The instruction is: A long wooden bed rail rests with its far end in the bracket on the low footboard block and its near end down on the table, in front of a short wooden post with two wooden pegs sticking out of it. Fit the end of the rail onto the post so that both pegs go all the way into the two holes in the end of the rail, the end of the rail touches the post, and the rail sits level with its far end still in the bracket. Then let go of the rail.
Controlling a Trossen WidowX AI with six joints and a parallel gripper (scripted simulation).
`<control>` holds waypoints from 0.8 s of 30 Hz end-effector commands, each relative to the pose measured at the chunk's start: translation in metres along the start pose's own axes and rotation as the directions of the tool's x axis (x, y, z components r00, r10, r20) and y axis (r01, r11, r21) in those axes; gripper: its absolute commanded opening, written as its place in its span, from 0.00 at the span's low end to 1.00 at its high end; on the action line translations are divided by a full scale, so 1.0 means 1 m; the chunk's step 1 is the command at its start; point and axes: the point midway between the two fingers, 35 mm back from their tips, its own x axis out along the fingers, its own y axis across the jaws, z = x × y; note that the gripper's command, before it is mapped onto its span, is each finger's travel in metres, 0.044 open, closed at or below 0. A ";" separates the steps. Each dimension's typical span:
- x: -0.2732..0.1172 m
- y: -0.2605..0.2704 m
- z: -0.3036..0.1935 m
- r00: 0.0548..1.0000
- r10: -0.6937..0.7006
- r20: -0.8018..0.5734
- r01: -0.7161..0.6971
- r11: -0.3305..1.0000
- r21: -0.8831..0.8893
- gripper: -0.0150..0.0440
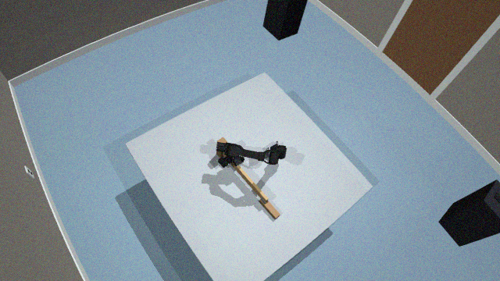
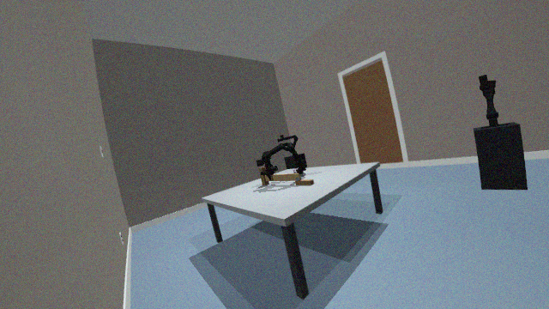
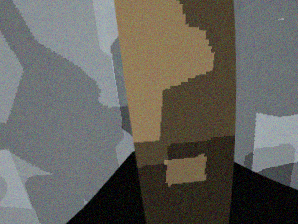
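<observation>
The wooden rail runs between the post and the footboard block and looks about level in the exterior view. Its far end is at the bracket on the low footboard block. My gripper is shut on the rail near its post end, with one black finger on each side in the wrist view. The wooden post is right beside the gripper, partly covered by the arm. The pegs and the holes are hidden, so I cannot tell whether the rail end touches the post.
The arm arches over the white table from its base to the post. Dark shadows lie around the rail. Black pedestals stand on the floor away from the table, one carrying another arm.
</observation>
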 end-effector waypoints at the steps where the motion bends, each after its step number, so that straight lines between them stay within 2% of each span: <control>1: 0.000 0.000 0.000 1.000 0.000 0.000 0.000 1.000 0.000 0.34; 16: 0.000 0.000 0.000 1.000 0.000 0.000 0.000 1.000 0.000 1.00; 20: -0.002 0.000 0.002 1.000 -0.001 -0.001 0.001 1.000 0.000 1.00; 24: -0.028 0.001 0.028 1.000 -0.007 -0.004 0.007 1.000 -0.001 1.00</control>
